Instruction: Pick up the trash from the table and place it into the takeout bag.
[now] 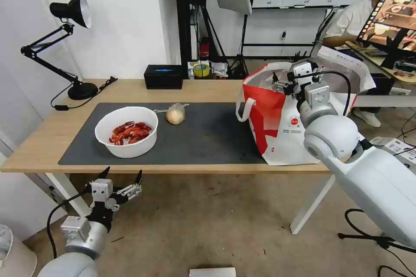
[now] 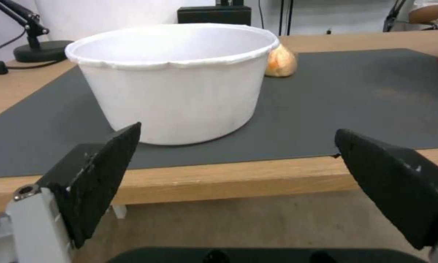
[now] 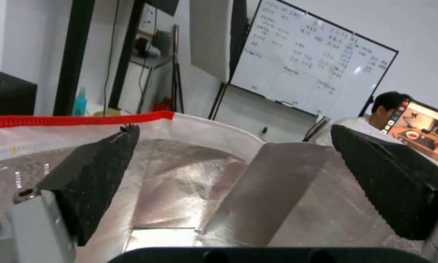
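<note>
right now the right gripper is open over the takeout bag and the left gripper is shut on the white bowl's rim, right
Not quite. The left gripper is open and holds nothing; it sits in front of the table's front edge, short of the white bowl, as the left wrist view shows. The rest stands: the right gripper is open over the takeout bag.

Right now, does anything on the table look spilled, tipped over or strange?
Nothing stands out. The white bowl stands upright on the dark mat, shells inside it. The bagged onion lies beside it, apart. The takeout bag stands open at the table's right end, right gripper over its mouth, fingers open.
</note>
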{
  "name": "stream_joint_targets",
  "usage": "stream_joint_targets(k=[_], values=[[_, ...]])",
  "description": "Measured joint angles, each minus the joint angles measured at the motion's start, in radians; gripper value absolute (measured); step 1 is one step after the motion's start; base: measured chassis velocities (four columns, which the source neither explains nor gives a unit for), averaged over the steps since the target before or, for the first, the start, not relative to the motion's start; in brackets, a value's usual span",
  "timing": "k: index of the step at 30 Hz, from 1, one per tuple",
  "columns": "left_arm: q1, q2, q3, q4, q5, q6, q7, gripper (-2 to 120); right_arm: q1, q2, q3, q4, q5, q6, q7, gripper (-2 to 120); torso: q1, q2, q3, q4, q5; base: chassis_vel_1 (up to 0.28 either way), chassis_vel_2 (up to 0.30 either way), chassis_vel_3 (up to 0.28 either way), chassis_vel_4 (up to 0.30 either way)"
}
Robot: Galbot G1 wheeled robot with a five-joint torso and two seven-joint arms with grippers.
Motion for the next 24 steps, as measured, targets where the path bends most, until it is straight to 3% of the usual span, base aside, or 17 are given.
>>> stream_joint_targets(k=[5, 8, 11, 14, 24], values=[[-0.002, 0.000, 0.001, 0.000, 0.000, 0.000, 0.000, 100, 0.000, 0.014, -0.003, -0.002, 0.015, 0.038, 0.017, 100, 0.000, 0.000, 0.000, 0.0000, 0.0000, 0.000, 0.000, 0.000, 0.000], [-0.004, -0.003, 0.005, 0.004, 0.000, 0.000, 0.000, 100, 0.004, 0.043, -0.025, -0.010, 0.121, 0.229, 0.044, 100, 0.000, 0.000, 0.000, 0.0000, 0.0000, 0.000, 0.000, 0.000, 0.000], [-0.005, -0.005, 0.007, 0.006, 0.000, 0.000, 0.000, 100, 0.001, 0.052, -0.027, -0.012, 0.130, 0.265, 0.047, 100, 0.000, 0.000, 0.000, 0.0001, -0.0002, 0.000, 0.000, 0.000, 0.000], [-0.008, -0.009, 0.012, 0.012, 0.003, -0.001, 0.000, 100, -0.024, 0.083, -0.035, -0.017, 0.137, 0.362, 0.048, 100, 0.000, 0.000, 0.000, 0.0000, 0.0000, 0.000, 0.000, 0.000, 0.000], [-0.023, -0.010, 0.016, 0.025, 0.004, -0.003, 0.000, 100, -0.114, 0.118, -0.047, 0.000, 0.083, 0.461, 0.027, 100, 0.000, 0.000, 0.000, 0.0000, -0.0001, 0.000, 0.000, 0.000, 0.000]])
